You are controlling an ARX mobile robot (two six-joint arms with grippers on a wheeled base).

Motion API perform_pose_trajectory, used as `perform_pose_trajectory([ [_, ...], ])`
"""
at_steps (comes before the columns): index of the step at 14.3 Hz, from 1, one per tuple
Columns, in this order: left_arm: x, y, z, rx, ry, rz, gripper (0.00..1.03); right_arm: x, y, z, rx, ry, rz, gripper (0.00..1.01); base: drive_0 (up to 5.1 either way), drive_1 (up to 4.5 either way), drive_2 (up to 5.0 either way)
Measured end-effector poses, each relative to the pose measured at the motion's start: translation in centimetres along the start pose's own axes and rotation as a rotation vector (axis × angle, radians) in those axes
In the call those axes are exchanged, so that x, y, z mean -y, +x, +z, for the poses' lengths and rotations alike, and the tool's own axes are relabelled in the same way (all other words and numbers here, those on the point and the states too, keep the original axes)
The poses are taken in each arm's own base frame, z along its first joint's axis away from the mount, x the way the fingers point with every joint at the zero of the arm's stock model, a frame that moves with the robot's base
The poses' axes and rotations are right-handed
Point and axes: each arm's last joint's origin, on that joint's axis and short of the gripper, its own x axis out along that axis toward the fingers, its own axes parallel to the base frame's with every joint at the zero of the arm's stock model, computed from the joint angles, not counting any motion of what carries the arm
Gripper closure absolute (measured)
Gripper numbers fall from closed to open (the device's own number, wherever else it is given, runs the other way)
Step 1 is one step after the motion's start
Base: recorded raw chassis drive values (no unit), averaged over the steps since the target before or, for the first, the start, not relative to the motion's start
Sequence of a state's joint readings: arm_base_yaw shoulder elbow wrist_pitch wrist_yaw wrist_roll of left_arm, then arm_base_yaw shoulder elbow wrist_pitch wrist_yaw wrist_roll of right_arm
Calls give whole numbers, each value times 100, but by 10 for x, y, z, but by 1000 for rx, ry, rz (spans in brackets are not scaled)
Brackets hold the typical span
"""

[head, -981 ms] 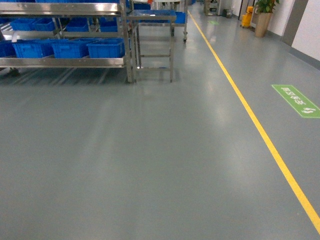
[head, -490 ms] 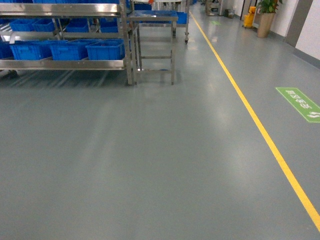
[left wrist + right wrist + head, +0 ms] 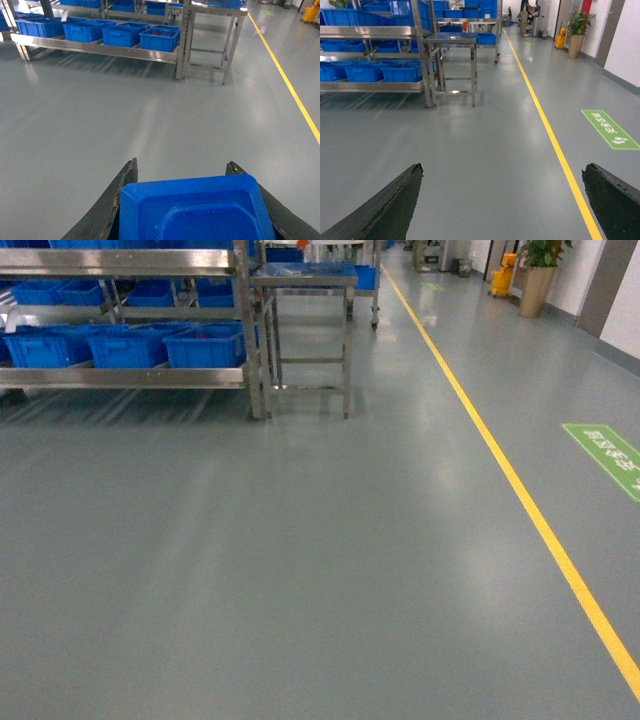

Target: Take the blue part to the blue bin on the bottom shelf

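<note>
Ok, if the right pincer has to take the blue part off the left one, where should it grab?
Probably the blue part's far rim, from in front: the left pincer clamps both side edges, leaving that raised rim free. The right pincer is open.

Bottom shelf (image 3: 130,378) w/ row of blue bins (image 3: 205,347), on grey floor (image 3: 300,570).

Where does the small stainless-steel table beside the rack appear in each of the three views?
Head: small stainless-steel table, upper centre-left, right of the rack.
Left wrist: upper right of centre, beyond the blue part held in the left pincer.
Right wrist: upper left of centre.
Shared landmark: yellow floor line, right of the table everywhere.
</note>
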State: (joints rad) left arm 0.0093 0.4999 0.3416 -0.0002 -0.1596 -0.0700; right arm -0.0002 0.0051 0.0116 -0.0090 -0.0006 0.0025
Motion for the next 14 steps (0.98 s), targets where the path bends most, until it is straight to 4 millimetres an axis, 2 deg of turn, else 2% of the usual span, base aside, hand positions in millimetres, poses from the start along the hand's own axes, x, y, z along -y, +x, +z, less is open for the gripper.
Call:
perform_pose_trajectory([
  [14, 0, 0, 0, -5, 1, 0, 59, 0, 0, 1, 10, 0, -1, 3, 4, 404, -396],
])
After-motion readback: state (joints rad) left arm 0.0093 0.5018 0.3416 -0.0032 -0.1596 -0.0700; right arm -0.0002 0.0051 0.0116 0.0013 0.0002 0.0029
